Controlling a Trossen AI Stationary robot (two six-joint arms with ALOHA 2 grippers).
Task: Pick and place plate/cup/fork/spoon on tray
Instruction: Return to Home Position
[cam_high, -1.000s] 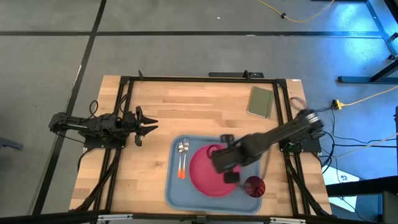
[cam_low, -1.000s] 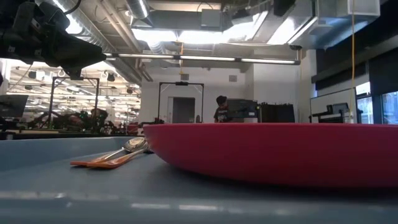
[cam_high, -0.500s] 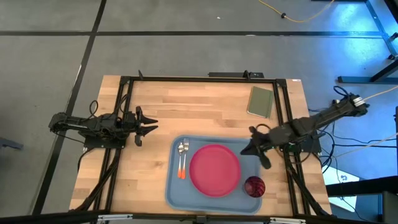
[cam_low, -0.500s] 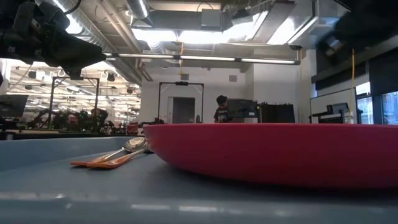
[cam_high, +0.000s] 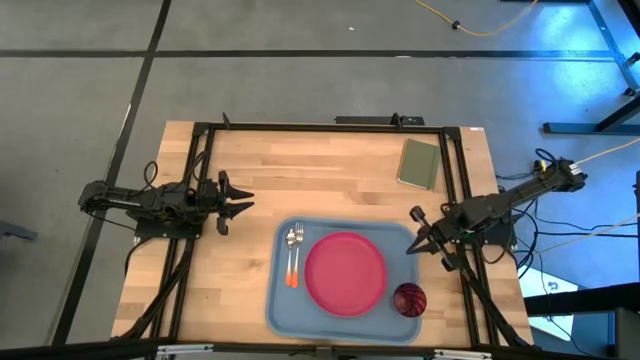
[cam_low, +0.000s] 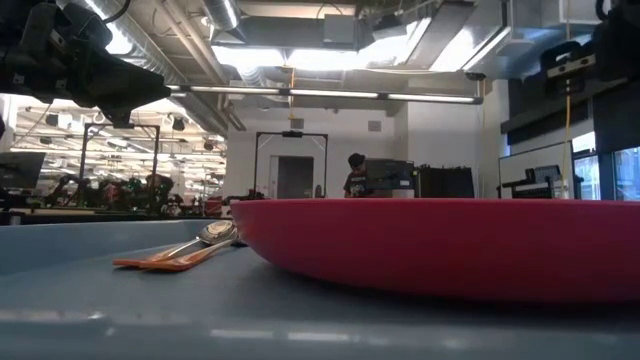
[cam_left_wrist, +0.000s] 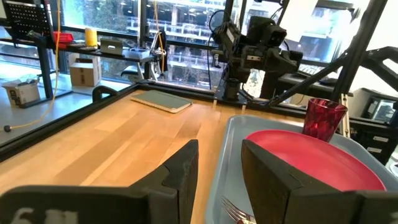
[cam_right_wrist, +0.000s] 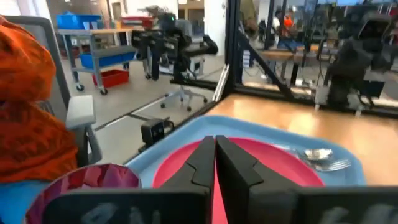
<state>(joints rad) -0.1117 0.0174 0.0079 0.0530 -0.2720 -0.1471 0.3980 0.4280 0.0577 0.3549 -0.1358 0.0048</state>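
Observation:
The pink-red plate (cam_high: 345, 273) lies flat in the middle of the light blue-grey tray (cam_high: 285, 305). The maroon cup (cam_high: 409, 299) stands upright in the tray's near right corner. The spoon (cam_high: 289, 241) and the orange-handled fork (cam_high: 297, 243) lie side by side on the tray, left of the plate. My right gripper (cam_high: 410, 246) is shut and empty, just off the tray's right edge; its wrist view (cam_right_wrist: 215, 142) looks over the plate. My left gripper (cam_high: 248, 207) is open and empty above the bare table, left of the tray.
An olive-green pad (cam_high: 419, 163) lies at the table's far right. Black frame rails (cam_high: 200, 180) run along the table's left, far and right sides. Bare wood lies between the tray and the far edge.
My right gripper has drawn back from above the plate toward the table's right edge and now sits beyond the tray's rim. The plate, cup, fork and spoon have stayed in place on the tray.

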